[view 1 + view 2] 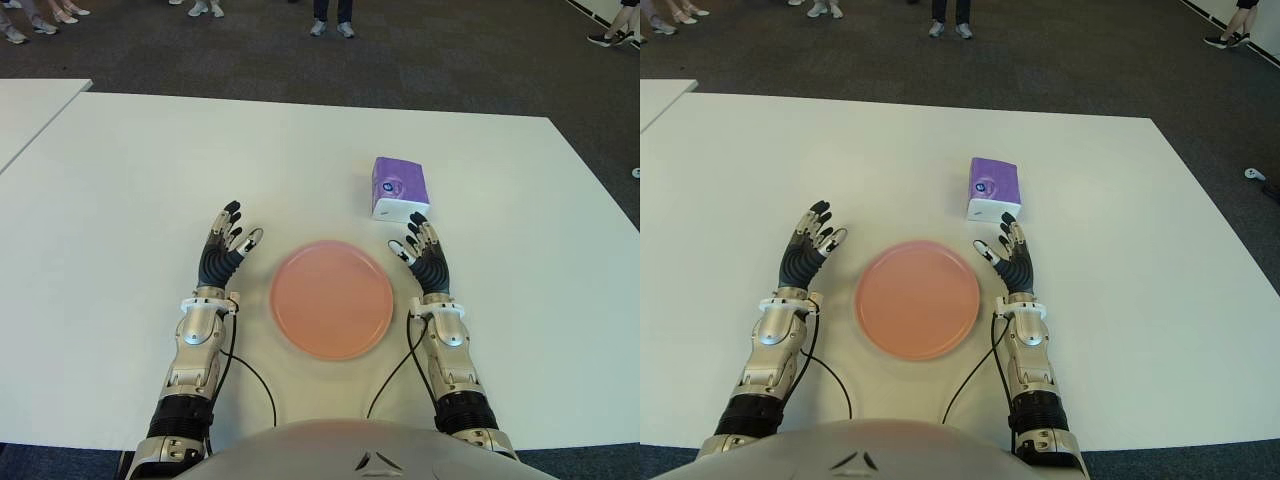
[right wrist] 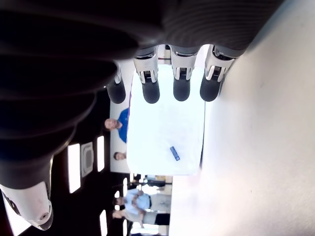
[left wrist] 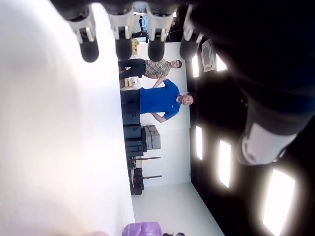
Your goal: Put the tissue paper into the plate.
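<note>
Sitting on the white table (image 1: pixel 120 200), the purple tissue pack (image 1: pixel 399 186) lies to the right of and beyond the pink plate (image 1: pixel 331 299) — apart from it, with nothing on the plate. The right hand (image 1: pixel 424 255) shows just right of the plate's far edge, fingers spread and holding nothing, its fingertips (image 2: pixel 180 92) just short of the pack's near end. The left hand (image 1: pixel 226 244) shows left of the plate, fingers likewise apart and empty — well away from the pack.
</note>
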Motion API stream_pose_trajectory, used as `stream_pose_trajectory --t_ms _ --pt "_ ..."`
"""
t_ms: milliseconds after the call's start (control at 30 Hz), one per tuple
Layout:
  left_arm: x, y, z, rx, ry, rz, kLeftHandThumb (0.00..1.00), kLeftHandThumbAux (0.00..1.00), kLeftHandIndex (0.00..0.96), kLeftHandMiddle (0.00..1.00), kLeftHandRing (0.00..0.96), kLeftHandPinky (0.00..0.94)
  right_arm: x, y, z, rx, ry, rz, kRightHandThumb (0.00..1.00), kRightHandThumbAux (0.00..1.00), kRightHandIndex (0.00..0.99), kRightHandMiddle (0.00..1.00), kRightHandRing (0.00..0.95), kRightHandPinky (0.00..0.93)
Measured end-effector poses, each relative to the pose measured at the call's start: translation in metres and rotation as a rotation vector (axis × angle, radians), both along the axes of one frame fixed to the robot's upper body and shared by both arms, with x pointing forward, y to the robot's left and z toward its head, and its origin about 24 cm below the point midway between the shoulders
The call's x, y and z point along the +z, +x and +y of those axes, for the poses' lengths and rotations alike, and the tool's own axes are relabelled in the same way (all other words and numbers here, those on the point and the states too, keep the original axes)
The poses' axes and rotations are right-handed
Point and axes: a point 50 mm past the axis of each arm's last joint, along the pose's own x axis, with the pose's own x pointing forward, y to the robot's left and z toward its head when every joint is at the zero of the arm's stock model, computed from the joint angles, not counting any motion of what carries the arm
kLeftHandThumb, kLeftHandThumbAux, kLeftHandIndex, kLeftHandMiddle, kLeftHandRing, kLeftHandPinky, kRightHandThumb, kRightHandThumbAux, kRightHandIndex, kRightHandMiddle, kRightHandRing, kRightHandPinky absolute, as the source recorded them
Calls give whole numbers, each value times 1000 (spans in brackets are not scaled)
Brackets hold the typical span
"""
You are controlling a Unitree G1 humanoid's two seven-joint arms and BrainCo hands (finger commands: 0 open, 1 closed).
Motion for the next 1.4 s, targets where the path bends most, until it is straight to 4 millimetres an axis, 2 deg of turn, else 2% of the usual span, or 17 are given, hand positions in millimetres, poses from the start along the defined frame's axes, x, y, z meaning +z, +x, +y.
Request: stream_pose_trajectory --t_ms 767,1100,1400 --pt "0 0 -3 -7 4 2 0 583 0 0 0 0 0 1 -4 -3 -13 22 1 628 0 0 0 0" --pt "-1 0 -5 -7 0 2 0 588 0 0 0 0 6 2 -6 -25 -22 87 46 626 0 0 0 0" --pt "-1 0 -6 -8 -2 2 0 584 0 0 0 0 16 -6 -10 -65 -38 112 89 644 0 0 0 0"
